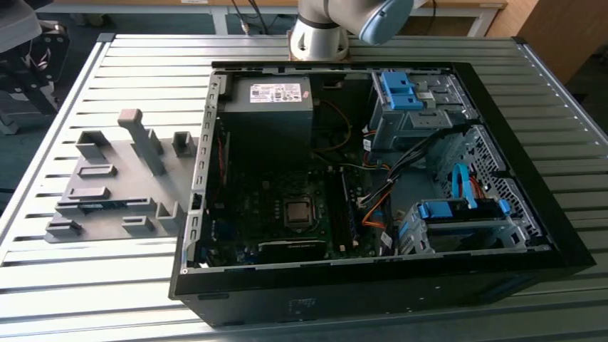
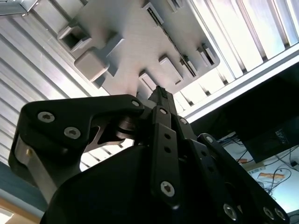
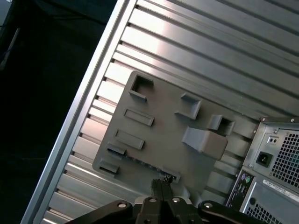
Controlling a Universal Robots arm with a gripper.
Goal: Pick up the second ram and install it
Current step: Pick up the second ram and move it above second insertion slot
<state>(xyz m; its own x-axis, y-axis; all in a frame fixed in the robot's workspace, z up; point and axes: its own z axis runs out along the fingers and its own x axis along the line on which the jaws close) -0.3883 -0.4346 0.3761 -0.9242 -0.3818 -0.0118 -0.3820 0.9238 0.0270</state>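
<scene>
One computer case [image 1: 380, 288] lies open on one slatted table [image 1: 142, 57], and the count starts there. Inside the case there's one power supply [image 1: 270, 100] and one processor socket [image 1: 298, 211]. And blue drive caddies, two of them: one [image 1: 399, 89] in the case's far corner, one [image 1: 460, 210] in its near corner. One blue cable [image 1: 463, 182] loops up at the near one.

Just outside the case, on the exterior view's left, sits one grey holder plate [image 1: 124, 171]. One tall post [image 1: 142, 142] stands on it, and one blue-green stick, the second ram [image 1: 100, 205], lies in it. Behind the case stands one arm base [image 1: 318, 32].

In both wrist views there's one gripper [image 3: 161, 179] [image 2: 159, 89] with two fingers [image 3: 156, 189], pressed together.
</scene>
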